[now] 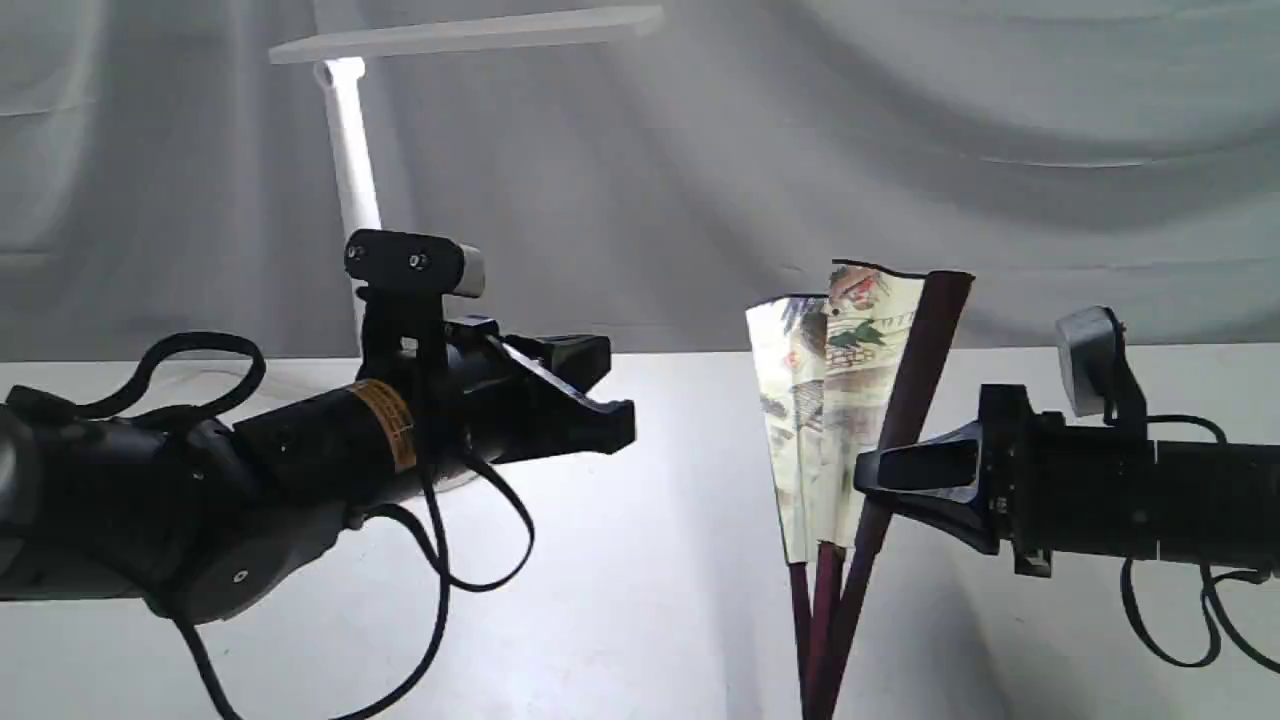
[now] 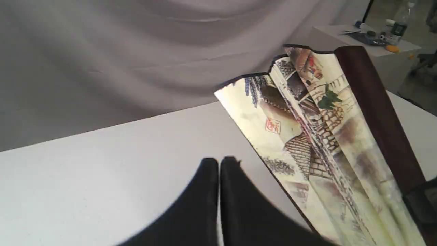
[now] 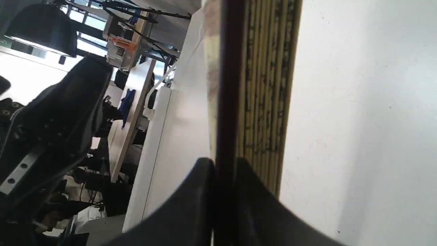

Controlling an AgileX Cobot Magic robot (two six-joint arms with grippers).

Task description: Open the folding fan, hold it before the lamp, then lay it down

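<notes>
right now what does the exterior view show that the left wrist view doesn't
Only the exterior view: the lamp at the back, the maroon ribs below the paper of the folding fan, and the right tool plainly clamped on its dark guard stick. Only the left wrist view: the left tool close up, fingers pressed together on nothing, a red seal on the paper, and a cluttered side table beyond. Both: the fan partly open, and the white table.

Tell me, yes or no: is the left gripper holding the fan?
No, the left gripper is shut on nothing and sits apart from the folding fan, which only the right gripper clamps.
</notes>
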